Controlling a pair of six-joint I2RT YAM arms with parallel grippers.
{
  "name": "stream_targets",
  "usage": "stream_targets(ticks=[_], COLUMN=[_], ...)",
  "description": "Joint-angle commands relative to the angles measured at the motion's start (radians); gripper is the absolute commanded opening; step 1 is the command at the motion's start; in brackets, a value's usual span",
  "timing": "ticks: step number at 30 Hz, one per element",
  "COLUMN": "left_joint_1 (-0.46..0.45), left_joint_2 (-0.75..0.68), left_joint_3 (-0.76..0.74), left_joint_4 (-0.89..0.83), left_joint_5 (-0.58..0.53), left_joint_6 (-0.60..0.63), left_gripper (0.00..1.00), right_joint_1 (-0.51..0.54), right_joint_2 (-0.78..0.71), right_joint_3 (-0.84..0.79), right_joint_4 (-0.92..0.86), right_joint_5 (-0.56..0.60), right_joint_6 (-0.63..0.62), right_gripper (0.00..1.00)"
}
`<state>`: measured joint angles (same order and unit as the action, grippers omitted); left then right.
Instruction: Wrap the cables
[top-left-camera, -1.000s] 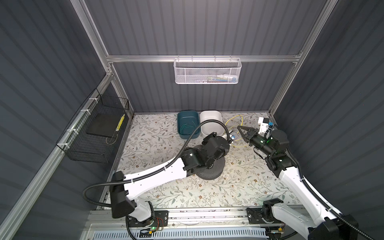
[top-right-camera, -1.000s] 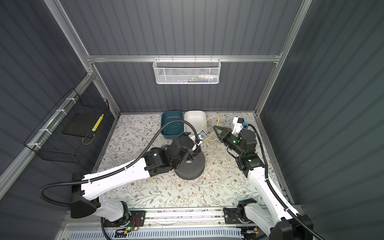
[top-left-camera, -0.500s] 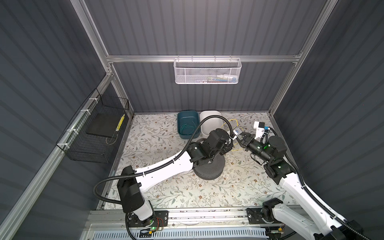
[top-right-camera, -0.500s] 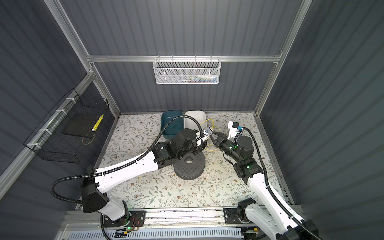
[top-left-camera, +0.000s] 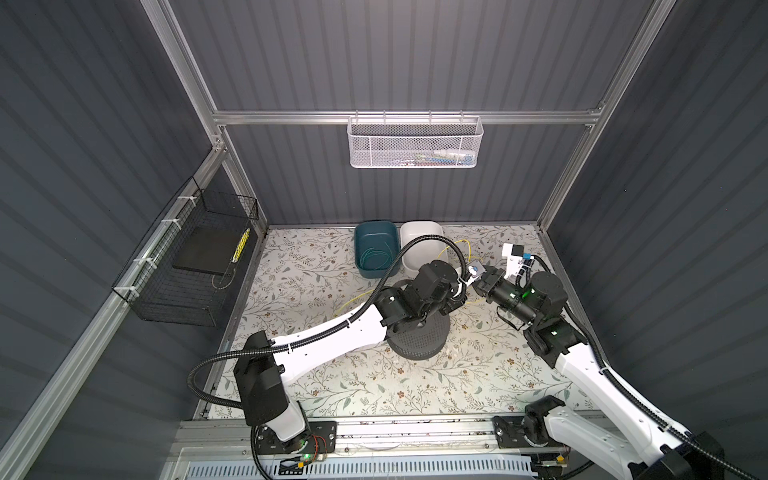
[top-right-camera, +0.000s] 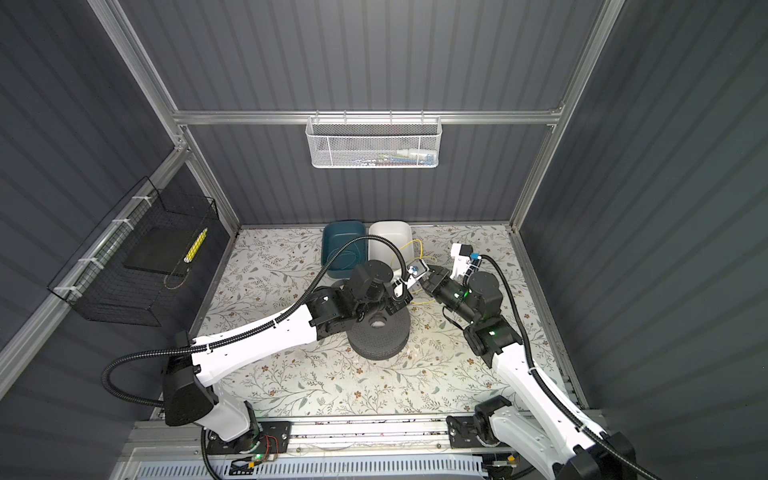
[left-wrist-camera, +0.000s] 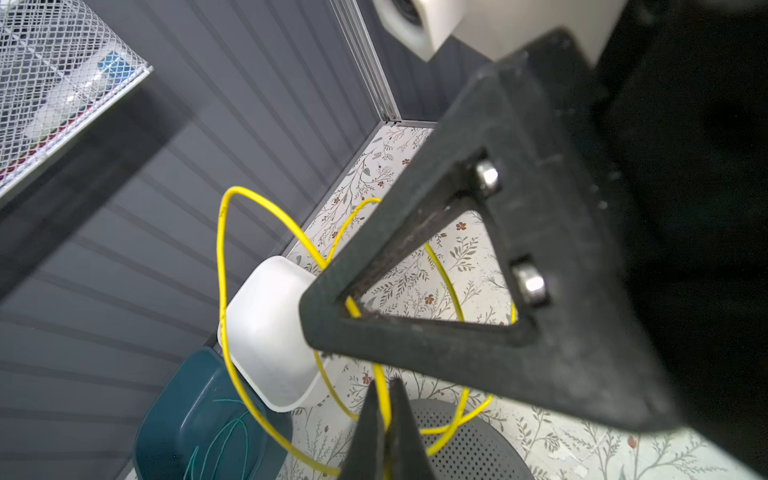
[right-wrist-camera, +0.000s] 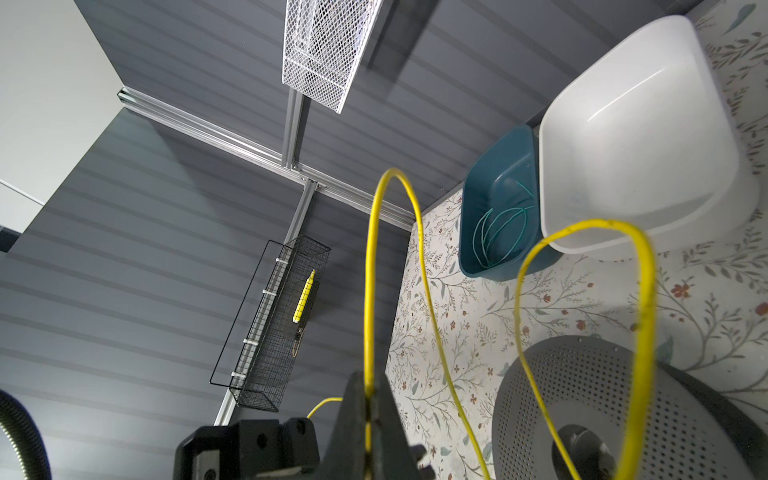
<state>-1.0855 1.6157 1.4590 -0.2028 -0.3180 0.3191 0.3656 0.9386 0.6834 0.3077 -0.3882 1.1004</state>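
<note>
Both arms closed in at mid-bench (top-left-camera: 316, 274). L hand (left-wrist-camera: 383, 415) went from spread to pressed shut on yellow cable (right-wrist-camera: 368, 291), just beside R hand (right-wrist-camera: 368, 399), which also pinches it. Loops stand near white tub (top-left-camera: 419, 232) & black disc (top-left-camera: 419, 345). Teal cable (right-wrist-camera: 503, 237) sits coiled in teal tub (top-left-camera: 365, 232), far centre. Looks like 2-hand grip is set, so coiling can start.

Left arm (top-left-camera: 332, 336) and right arm (top-left-camera: 590, 374): white shells, black joint housings, each trailing a black corrugated hose (top-left-camera: 424, 238). Green indicator light (top-right-camera: 491, 332) lit on right arm. Black triangular finger (left-wrist-camera: 457, 345) carries two silver bolts (left-wrist-camera: 487, 176).
</note>
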Motion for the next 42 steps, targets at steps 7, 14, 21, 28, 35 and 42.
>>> stream_targets(ticks=[7, 14, 21, 28, 35, 42], left_joint_1=[0.007, 0.015, 0.018, 0.018, 0.018, 0.018], left_joint_2=[-0.066, -0.094, -0.090, -0.094, -0.098, -0.095], left_joint_3=[-0.090, -0.103, -0.091, -0.079, -0.073, -0.066], left_joint_4=[0.067, 0.083, 0.102, 0.105, 0.101, 0.088], left_joint_5=[-0.052, -0.054, -0.074, -0.089, -0.084, -0.072], left_joint_6=[0.009, 0.004, -0.001, -0.024, -0.028, -0.038], left_gripper=[0.00, 0.00, 0.00, 0.00, 0.00, 0.00], right_joint_1=[0.007, -0.013, -0.019, -0.017, -0.017, -0.017], right_joint_2=[-0.050, -0.174, -0.246, -0.209, -0.147, -0.055], right_joint_3=[0.046, 0.066, 0.063, 0.011, -0.064, -0.063], right_joint_4=[-0.064, -0.185, -0.302, -0.240, -0.104, -0.028], right_joint_5=[-0.005, 0.087, 0.170, 0.155, 0.115, 0.063], right_joint_6=[-0.037, -0.045, -0.013, 0.106, 0.186, 0.184], right_gripper=[0.29, 0.49, 0.51, 0.53, 0.52, 0.36])
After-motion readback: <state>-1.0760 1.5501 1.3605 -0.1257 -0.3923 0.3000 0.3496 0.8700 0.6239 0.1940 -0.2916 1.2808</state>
